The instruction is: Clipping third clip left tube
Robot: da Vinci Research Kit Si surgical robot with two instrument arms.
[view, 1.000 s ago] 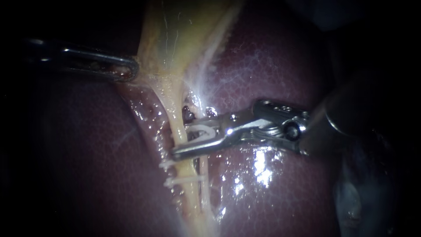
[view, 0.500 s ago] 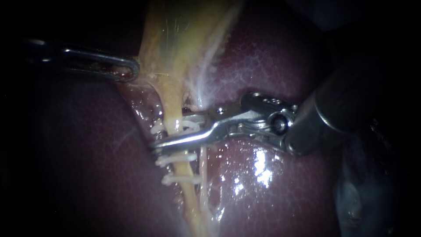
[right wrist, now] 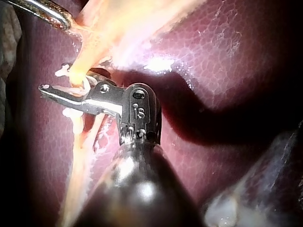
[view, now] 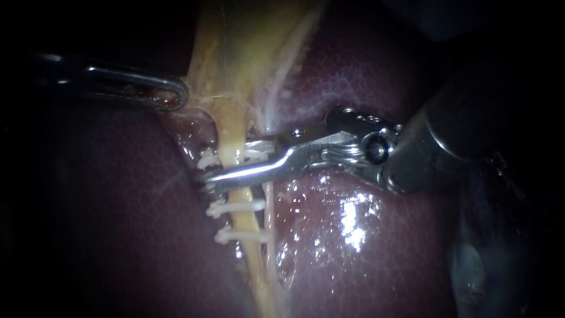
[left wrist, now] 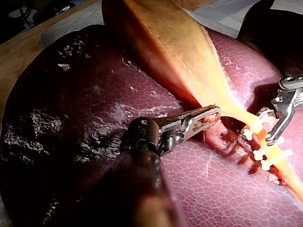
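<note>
The pale yellow left tube (view: 231, 138) runs down from the gallbladder (view: 247, 47) over the dark red liver (view: 106, 206). Two white clips (view: 238, 207) (view: 242, 235) sit across it. Just above them, my right instrument (view: 222, 168) reaches in from the right with its jaws astride the tube. They are still partly open around a third white clip (view: 207, 158) that wraps the tube. The right wrist view shows the same jaws (right wrist: 59, 81) across the tube (right wrist: 78, 71). My left instrument (view: 173, 94) (left wrist: 210, 116) is shut on the gallbladder's lower edge and holds it taut.
A thinner whitish right tube (view: 268, 203) runs close beside the left one, just under the right instrument's jaws. Wet, shiny liver (view: 353, 218) lies below the right instrument's wrist. In the left wrist view the gallbladder (left wrist: 161, 42) stretches away ahead of the jaws.
My right instrument has slid left across the left tube and slightly up it, uncovering the second clip. Its jaws now lie closer together around the third clip. The left instrument has held still.
</note>
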